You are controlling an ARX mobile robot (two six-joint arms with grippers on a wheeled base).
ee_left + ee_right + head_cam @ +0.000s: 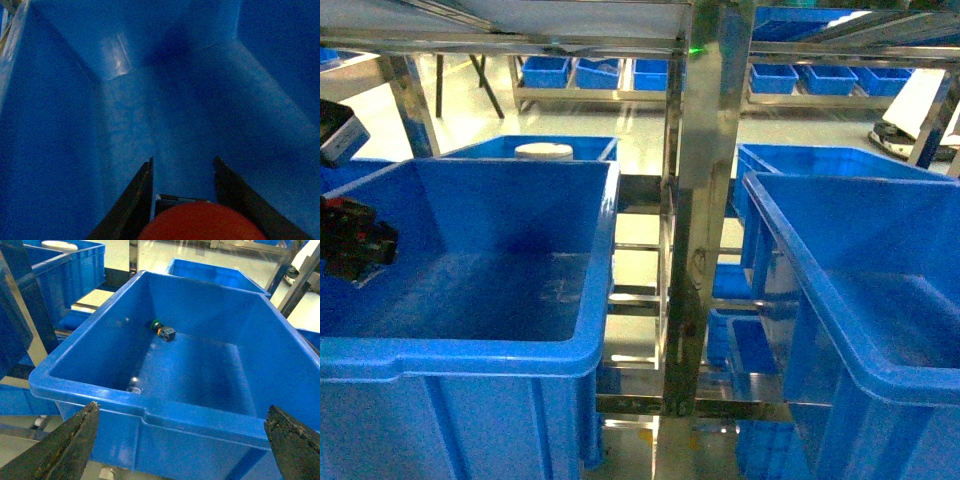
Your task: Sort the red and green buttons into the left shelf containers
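Head view: your left gripper (355,245) sits over the left tub's (590,340) left wall, likely to drop. Left wrist: jaws clamped on the red button (202,222), cap toward camera, axis along the fingers. Right wrist: right gripper (182,440) spread wide, empty; green button (162,330) lies sideways at the right tub's (150,410) far wall.
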